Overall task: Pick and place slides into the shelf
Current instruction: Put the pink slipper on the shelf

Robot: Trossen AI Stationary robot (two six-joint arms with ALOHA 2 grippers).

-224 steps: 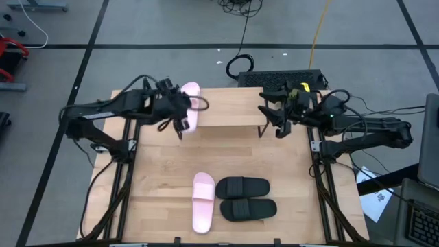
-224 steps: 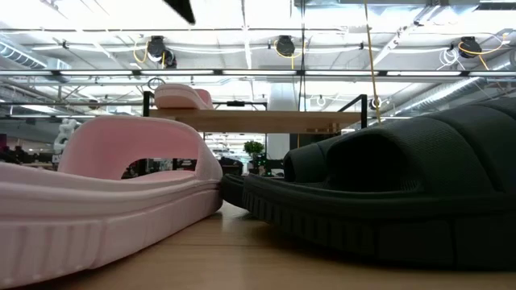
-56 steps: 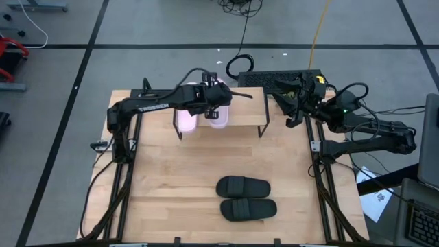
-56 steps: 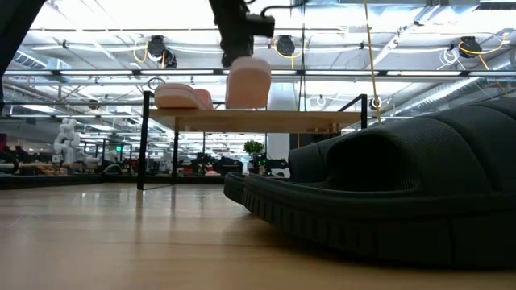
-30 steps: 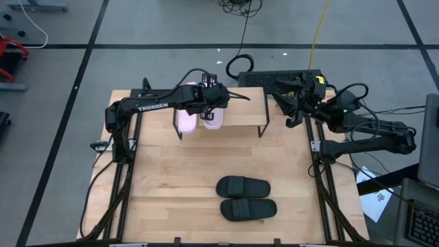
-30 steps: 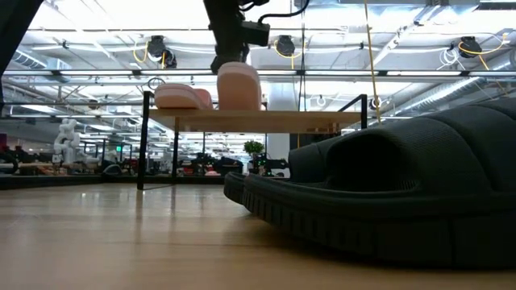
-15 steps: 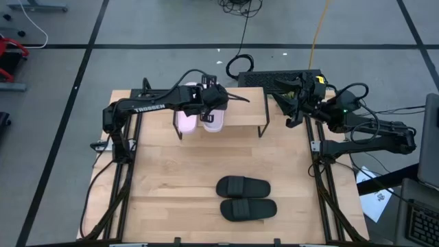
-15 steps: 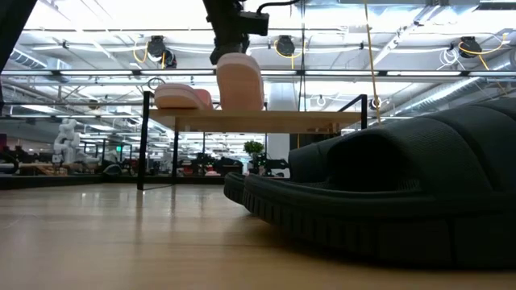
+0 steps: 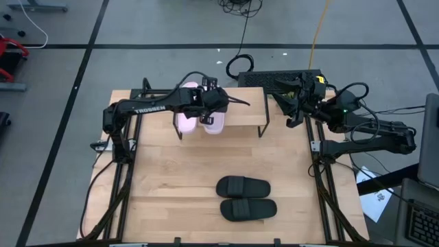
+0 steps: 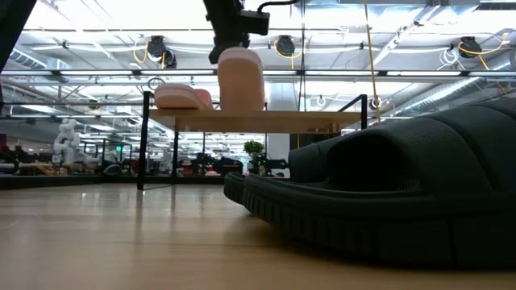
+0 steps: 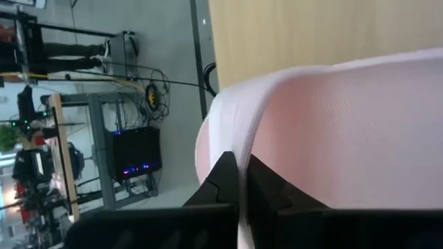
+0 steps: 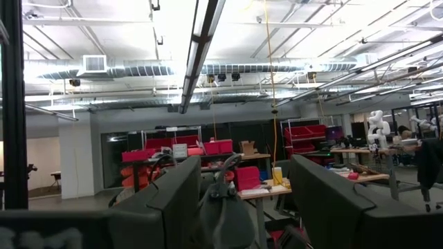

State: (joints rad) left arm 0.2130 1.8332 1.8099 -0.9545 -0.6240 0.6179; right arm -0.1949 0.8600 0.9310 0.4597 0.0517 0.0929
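Over the shelf point(image 9: 240, 110) at the surface's far edge, the left gripper point(image 9: 209, 103) pinches a pink slide point(image 10: 240, 79) on end; the right gripper's point(image 9: 291, 103) jaws are spread.

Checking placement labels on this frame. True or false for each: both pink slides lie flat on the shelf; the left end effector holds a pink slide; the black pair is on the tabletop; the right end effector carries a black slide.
1. Both pink slides lie flat on the shelf. False: one pink slide lies flat, the other pink slide stands tilted on end.
2. The left end effector holds a pink slide. True: the left wrist view shows its fingers clamped on the tilted one's edge.
3. The black pair is on the tabletop. True.
4. The right end effector carries a black slide. False: it holds nothing, open beside the shelf's right end.
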